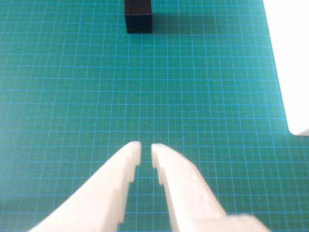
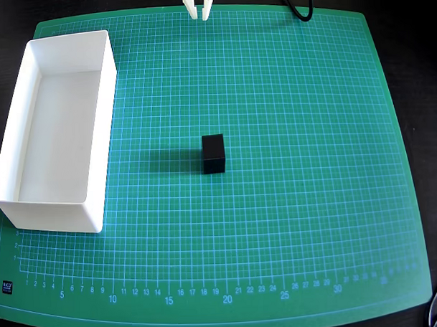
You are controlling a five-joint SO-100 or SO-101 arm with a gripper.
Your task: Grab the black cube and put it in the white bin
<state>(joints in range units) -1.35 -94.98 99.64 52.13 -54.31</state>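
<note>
My fingers (image 1: 146, 147) hang over the green cutting mat (image 2: 292, 225) nearly closed, with only a thin slit between the tips and nothing held between them. In the overhead view they just poke in at the far edge of the mat, so I am parked well back from everything, which leaves the whole working area clear to see.

The black cube (image 2: 213, 153) sits by itself near the middle of the mat, resting flat on one face, with open grid on every side. That placement suits me: no wall or other object would crowd my fingers when I close on it. In the wrist view the cube (image 1: 138, 17) is at the top edge, almost straight ahead of my tips and a shade to the left, well apart from them.

The white bin (image 2: 97, 175) lies along the left side of the mat in the overhead view, long side running near to far, empty and open at the top. It is well apart from the cube. In the wrist view its wall shows at the right edge.

I judge the grab not yet begun: I would need to spread my fingers, then reach forward and down.
</note>
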